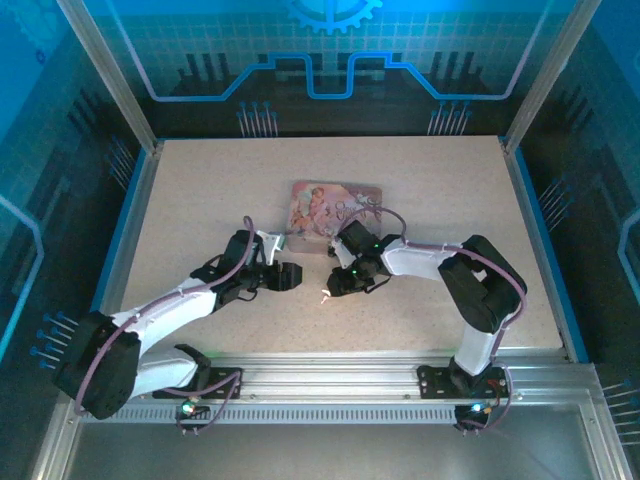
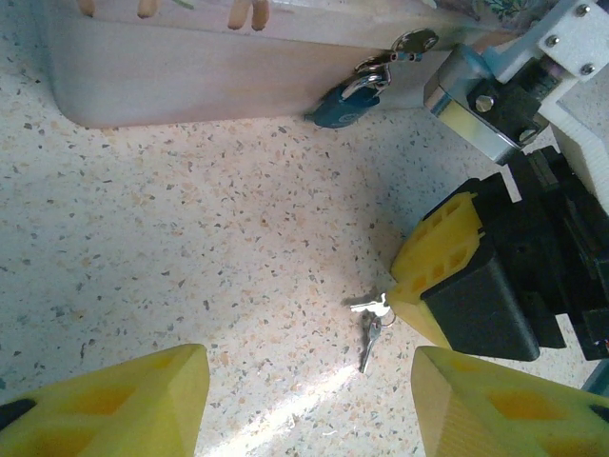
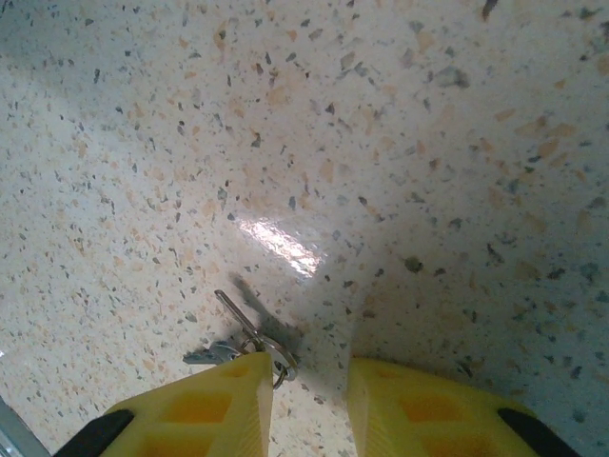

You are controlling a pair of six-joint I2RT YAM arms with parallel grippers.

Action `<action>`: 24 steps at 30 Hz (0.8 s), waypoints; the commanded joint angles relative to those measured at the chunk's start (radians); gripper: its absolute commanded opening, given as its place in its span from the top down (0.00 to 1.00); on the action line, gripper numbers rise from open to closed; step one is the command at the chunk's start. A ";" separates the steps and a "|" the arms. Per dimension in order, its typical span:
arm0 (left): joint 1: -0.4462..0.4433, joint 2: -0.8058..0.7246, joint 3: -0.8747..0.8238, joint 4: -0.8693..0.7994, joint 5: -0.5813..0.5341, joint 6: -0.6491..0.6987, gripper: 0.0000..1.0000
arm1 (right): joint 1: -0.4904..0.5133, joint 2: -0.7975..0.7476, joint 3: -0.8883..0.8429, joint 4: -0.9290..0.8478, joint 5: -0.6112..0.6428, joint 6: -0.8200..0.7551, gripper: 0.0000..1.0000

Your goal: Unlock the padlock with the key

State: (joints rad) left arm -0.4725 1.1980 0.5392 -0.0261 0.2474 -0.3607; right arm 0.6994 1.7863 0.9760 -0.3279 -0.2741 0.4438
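The dark bluish padlock hangs by its silvery shackle from the clasp on the front wall of the pink tin. Two small silvery keys on a ring lie on the speckled table in front of the tin; they are a pale speck in the top view. My right gripper is open and low over the table. Its left finger rests on the key ring, and nothing lies between the jaws. My left gripper is open, facing the keys and the right gripper's yellow fingertip.
The two grippers nearly meet just in front of the tin. The tin's pale front wall blocks the way beyond the keys. Bare speckled tabletop spreads to both sides, ringed by a blue-edged frame.
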 commanded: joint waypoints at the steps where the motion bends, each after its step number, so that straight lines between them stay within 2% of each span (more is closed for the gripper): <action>1: -0.009 -0.026 -0.019 -0.034 -0.018 0.022 0.41 | 0.043 0.069 0.009 0.082 -0.070 -0.016 0.73; 16: -0.008 -0.050 -0.028 -0.052 -0.024 0.026 0.40 | 0.053 -0.029 0.020 0.042 0.009 -0.033 0.72; 24: -0.006 -0.074 -0.036 -0.066 -0.031 0.028 0.40 | 0.052 0.006 0.028 0.039 0.007 -0.048 0.72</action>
State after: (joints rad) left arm -0.4725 1.1481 0.5190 -0.0616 0.2317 -0.3573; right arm 0.7460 1.7779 0.9821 -0.2981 -0.2478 0.4141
